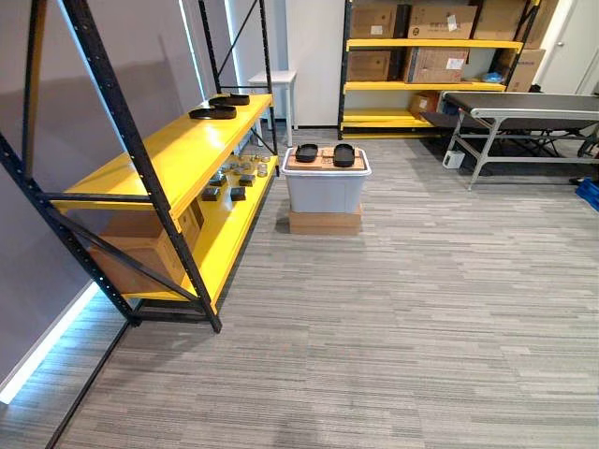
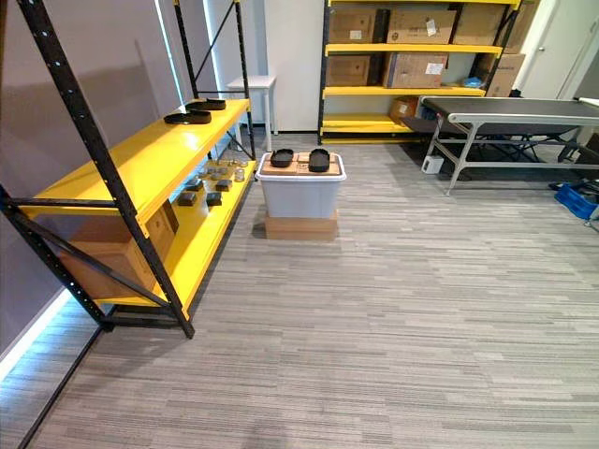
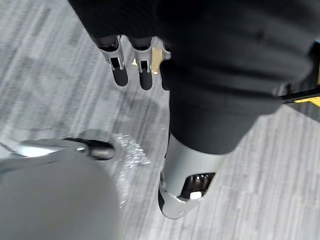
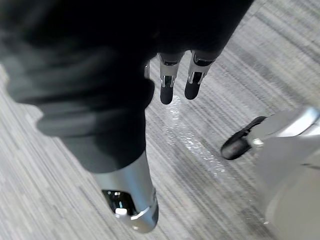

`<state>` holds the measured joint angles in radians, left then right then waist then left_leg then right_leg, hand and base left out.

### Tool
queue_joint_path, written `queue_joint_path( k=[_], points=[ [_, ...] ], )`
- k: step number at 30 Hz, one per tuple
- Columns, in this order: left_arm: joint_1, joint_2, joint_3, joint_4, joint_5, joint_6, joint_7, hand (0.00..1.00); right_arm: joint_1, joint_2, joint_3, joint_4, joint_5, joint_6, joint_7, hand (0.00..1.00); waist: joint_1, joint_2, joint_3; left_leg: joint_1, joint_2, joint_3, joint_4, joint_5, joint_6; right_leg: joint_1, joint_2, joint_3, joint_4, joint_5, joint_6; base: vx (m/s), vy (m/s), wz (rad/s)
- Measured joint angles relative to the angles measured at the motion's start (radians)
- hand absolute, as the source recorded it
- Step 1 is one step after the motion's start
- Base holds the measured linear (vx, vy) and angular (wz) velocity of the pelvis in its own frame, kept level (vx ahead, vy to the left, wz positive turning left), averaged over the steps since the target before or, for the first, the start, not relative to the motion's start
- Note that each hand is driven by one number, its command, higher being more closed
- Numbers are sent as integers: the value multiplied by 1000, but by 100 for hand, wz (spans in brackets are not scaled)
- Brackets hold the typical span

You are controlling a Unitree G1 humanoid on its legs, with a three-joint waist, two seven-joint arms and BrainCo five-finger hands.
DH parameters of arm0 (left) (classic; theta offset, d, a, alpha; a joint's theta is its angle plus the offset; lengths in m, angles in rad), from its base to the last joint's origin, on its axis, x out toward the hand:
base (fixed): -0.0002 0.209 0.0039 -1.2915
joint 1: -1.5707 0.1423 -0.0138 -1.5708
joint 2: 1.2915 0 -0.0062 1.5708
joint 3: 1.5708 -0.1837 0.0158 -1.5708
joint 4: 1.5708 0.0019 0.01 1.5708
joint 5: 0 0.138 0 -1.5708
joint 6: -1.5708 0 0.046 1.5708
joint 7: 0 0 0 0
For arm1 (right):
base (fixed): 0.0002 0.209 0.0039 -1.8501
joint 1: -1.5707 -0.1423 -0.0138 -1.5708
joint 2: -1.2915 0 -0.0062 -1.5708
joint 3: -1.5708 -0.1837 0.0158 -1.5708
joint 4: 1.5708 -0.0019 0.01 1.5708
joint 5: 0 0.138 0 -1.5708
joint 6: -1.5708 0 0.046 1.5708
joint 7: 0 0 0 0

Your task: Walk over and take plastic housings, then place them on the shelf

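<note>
1. L hand (image 3: 145, 75): hanging above the carpet (image 1: 421, 327). Fingers (image 3: 119, 74) are pointing straight down, relaxed and lying side by side, thumb sitting apart. They are not gripping anything.

2. R hand (image 4: 167, 87): hanging the same way over the carpet. Fingers (image 4: 196, 82) are running straight and close together, thumb apart. Hand is carrying nothing.

3. Task items, 4 black housings, all well ahead of the robot:
- Housing A (image 1: 307, 152) and housing B (image 1: 343, 155) are lying side by side, slightly apart, on a cardboard sheet (image 1: 324, 165) covering a pale bin (image 1: 325, 192). The bin is sitting on a flat carton (image 1: 325, 222) on the carpet, just beside the far end of the shelf (image 1: 178, 150).
- Housing C (image 1: 213, 112) and housing D (image 1: 229, 99) are resting on the shelf's yellow top level, at its far end, near each other.

4. Shelf, L side of room: black frame, yellow levels, running away from the robot along the wall. On the lower level, small parts (image 1: 239, 178) are sitting in a loose group toward the far end, approx. below C. A brown box (image 1: 140, 248) is sitting on that level at the near end.

5. Background: a rear rack (image 1: 430, 44) is holding cartons (image 1: 435, 65) against the back wall. A grey tabletop (image 1: 524, 103) on metal legs is standing in front of it, R side. A white stand (image 1: 271, 79) is standing past the shelf's far end. A blue crate (image 1: 590, 192) is showing at the R edge.
</note>
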<state>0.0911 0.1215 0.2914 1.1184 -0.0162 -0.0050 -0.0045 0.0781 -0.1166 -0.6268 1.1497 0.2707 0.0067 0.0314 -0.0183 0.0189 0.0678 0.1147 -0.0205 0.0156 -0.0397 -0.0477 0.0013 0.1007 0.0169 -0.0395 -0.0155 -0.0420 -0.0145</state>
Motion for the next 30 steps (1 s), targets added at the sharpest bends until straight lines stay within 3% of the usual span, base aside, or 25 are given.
queue_joint_path(
  k=[4,9,15,30],
  points=[
    [-21,47,0,-26,1,-23,2,0,-11,-29,-2,-5,38,-10,12,0,-4,3,2,17,0,11,-1,-7,-11,21,-1,2,-10,-6,11,28,-8,-4],
    [-18,47,1,-37,1,-31,1,0,-28,-41,-3,-4,39,-9,20,0,-8,13,8,34,1,11,1,-15,-22,37,-1,2,-9,-14,23,0,0,0],
    [-7,11,8,-28,-2,-32,1,0,-65,-35,-1,-4,41,-15,19,0,-4,28,16,41,4,42,1,-18,-26,35,1,27,-5,-14,23,-42,-4,-9],
    [-7,-26,-3,-17,-41,-49,19,0,-38,-5,41,1,72,-28,8,0,-1,27,16,46,17,44,-7,-17,-23,36,15,22,4,-14,23,-44,-23,-1]
  ],
)
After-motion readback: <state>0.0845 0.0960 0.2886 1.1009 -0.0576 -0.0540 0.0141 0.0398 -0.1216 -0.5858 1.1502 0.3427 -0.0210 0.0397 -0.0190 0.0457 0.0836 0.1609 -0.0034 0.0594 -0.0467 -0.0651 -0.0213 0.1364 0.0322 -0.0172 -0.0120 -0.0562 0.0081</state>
